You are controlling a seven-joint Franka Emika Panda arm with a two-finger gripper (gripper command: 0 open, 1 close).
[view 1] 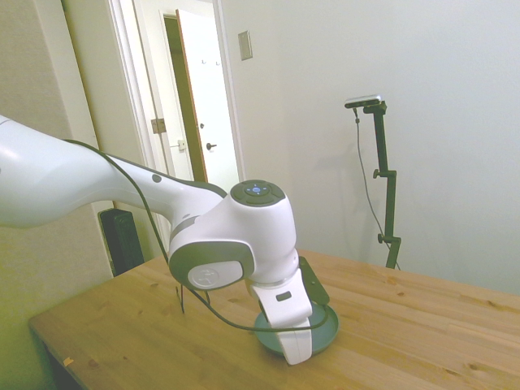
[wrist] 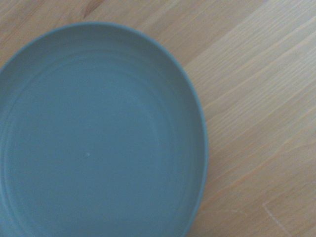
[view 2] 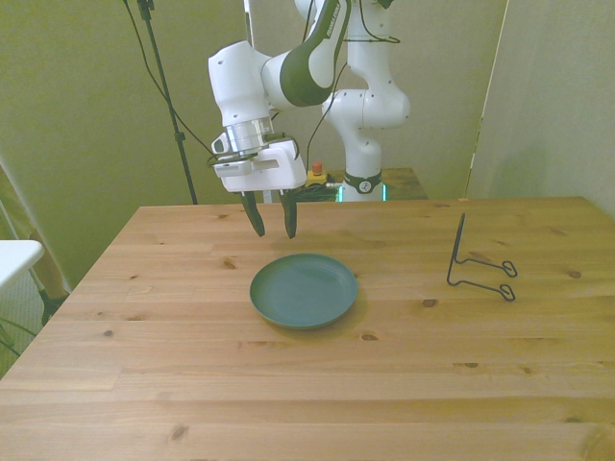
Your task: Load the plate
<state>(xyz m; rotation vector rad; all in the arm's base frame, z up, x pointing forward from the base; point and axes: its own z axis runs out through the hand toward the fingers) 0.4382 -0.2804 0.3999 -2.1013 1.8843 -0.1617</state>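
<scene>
From the side, the white arm's wrist hangs low over the teal plate [view 1: 325,333], which lies flat on the wooden table [view 1: 422,325] and is mostly hidden behind the arm, so nothing looks lifted yet. In the front view the gripper [view 2: 271,229] hovers above the table just behind the plate's [view 2: 304,289] far rim, its dark fingers [view 2: 255,221] spread and holding nothing, while the black wire stand [view 2: 478,268] sits empty well off toward the front view's right with bare wood between them, so I judge the loading not yet begun. The wrist view shows the plate [wrist: 98,143] empty, its rim clear of any neighbour and free on the wood for a pinch.
</scene>
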